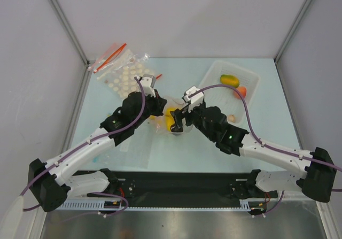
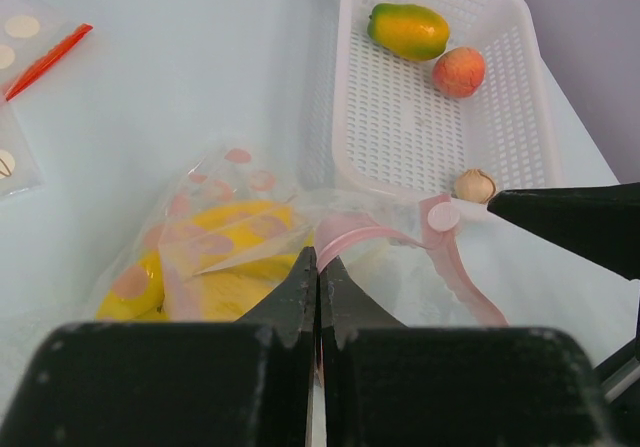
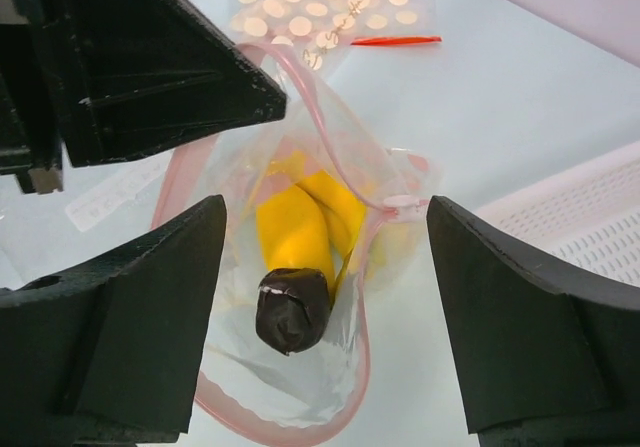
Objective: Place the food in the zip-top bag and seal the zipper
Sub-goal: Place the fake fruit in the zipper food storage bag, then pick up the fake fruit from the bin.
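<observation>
While pale blue, table [image 1: 192,153] between grey walls [image 1: 187,14]

We see a pale blue-green bench [image 1: 280,110] beneath the left claw [image 1: 160,108] and right claw [image 1: 179,122]. Beyond them, plain grey walls [image 1: 187,14] rise between metal posts [image 1: 65,20].

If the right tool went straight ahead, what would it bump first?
The right tool, open, would likely meet the left tool and the zip-top bag rim it holds first; depth is unclear.
</observation>
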### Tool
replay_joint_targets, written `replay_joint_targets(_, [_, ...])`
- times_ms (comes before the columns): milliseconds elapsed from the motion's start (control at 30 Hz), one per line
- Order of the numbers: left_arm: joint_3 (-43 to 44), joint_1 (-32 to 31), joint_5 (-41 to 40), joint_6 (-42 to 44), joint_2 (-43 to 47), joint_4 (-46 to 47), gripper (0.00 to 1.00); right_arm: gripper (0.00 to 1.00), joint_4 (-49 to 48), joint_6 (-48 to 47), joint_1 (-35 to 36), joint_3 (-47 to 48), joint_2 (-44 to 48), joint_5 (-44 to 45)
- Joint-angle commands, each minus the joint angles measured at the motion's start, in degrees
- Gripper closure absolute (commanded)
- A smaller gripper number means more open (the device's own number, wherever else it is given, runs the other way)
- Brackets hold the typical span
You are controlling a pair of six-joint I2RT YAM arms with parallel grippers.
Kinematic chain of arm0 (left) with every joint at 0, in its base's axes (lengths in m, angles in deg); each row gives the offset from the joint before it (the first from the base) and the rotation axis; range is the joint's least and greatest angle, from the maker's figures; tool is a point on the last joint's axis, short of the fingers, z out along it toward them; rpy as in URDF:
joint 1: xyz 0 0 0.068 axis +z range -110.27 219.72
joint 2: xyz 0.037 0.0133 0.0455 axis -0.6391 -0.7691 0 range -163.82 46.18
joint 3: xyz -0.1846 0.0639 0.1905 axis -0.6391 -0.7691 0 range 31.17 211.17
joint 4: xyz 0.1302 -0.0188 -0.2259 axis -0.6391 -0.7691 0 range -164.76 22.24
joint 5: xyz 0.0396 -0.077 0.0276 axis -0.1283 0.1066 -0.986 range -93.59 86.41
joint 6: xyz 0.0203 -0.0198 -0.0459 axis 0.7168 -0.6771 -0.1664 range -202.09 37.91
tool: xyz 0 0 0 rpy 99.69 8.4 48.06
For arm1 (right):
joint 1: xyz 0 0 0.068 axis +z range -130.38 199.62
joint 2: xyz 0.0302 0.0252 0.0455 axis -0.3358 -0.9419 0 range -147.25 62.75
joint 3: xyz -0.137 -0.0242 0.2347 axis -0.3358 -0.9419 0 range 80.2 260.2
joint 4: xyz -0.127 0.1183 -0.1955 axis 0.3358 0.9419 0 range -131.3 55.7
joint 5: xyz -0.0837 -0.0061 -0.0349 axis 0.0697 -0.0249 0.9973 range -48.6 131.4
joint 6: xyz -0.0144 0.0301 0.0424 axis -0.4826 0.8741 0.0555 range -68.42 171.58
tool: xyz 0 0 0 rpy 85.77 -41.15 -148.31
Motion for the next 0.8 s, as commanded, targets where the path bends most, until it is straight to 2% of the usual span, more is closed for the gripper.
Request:
replay_joint_targets(0, [1.7,-0.3,-1.02,1.01,1.43,1.78,1.0,0.16,-2.14,2.21,-1.19,1.99,1.26,5.38])
replay_joint_targets(167, [1.61,-0.3,-1.11,0.92,1.35,1.78,0.99,0.21,1.19,10.03,-8.74,1.9,2.75,2.58])
replay_joint_targets(467, [1.61,-0.3,-0.76,0.83,1.17,1.87,0.99,0.2,5.24,19.97,-24.99,0.05,5.74,-2.08])
replay_joint_targets(767, [1.43,-0.31,-0.05,0.66,1.0,2.3,0.99,0.21,8.58,28.14,-42.23,-0.21,3.56,-13.06])
